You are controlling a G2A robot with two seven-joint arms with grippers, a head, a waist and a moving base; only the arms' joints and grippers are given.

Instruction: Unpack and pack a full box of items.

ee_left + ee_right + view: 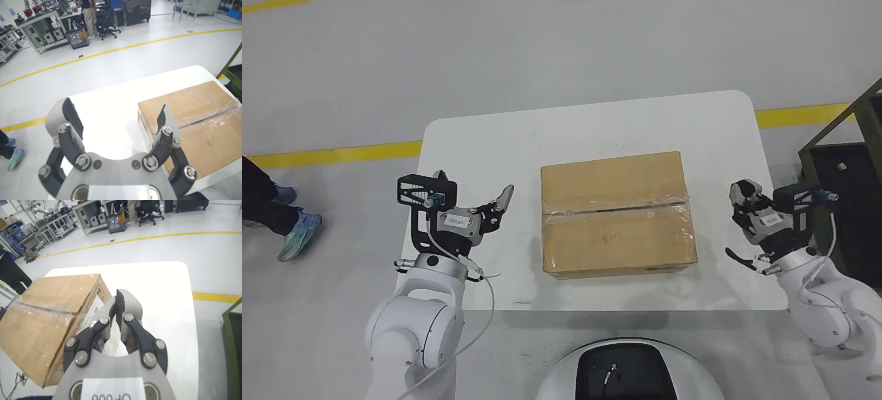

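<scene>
You are likely starting on the sealed box | left pincer spread, right pincer pressed together | be aiming along the tape seam.

Brown box, shiny clear tape on seam. White table. Grey floor, yellow line.

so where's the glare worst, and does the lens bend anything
Left wrist view: the clear tape on the box glints and the table washes out to white; the yellow floor line bows into an arc. Right wrist view: same glints on the tape, table just as bright. Top view: even light, tape barely shines.
</scene>
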